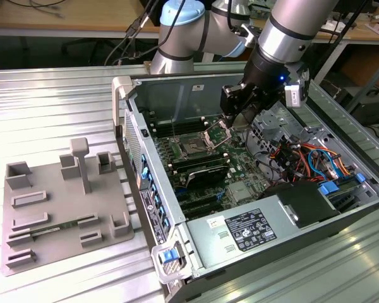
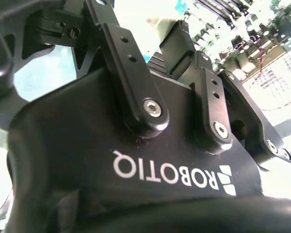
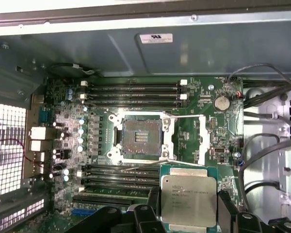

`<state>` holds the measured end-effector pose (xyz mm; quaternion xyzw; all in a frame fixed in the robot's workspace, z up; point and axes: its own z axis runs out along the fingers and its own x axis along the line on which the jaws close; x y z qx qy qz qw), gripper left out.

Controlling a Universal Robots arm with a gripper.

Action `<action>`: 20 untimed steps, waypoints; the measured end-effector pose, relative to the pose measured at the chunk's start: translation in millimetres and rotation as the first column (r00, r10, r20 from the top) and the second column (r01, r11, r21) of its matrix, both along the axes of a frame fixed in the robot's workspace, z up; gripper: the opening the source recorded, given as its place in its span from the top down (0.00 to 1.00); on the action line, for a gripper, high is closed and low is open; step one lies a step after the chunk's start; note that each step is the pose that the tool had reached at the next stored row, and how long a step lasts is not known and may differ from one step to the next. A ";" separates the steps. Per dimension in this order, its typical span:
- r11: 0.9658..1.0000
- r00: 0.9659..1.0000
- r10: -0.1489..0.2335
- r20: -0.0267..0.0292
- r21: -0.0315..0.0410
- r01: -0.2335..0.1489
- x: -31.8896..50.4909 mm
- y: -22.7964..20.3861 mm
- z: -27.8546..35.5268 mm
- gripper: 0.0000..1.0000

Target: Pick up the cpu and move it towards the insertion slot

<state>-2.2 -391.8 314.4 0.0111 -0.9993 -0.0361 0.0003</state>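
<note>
A: Where's the cpu point(image 3: 188, 200)?
B: Clamped between the gripper point(image 3: 188, 206) fingers point(image 3: 226, 206), flat, metal top showing, inside the case point(image 1: 265, 237).
A: And the slot point(image 3: 141, 137)?
B: In the first wrist view, open, at about ten o'clock from the cpu, near but apart, bracket raised.

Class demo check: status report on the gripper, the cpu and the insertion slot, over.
Gripper shut on cpu, inside the case. Insertion slot open, bracket raised, cpu beside it, not seated. Nothing between them.

Bright overhead light; blown-out second wrist background.
</note>
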 end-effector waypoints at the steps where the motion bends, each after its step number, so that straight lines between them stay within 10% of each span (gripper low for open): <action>1: 1.000 1.000 0.000 0.000 0.000 0.000 0.0 2.1 -0.2 0.45; 20: 1.000 1.000 0.000 0.000 0.000 0.000 -1.7 21.2 -5.6 0.45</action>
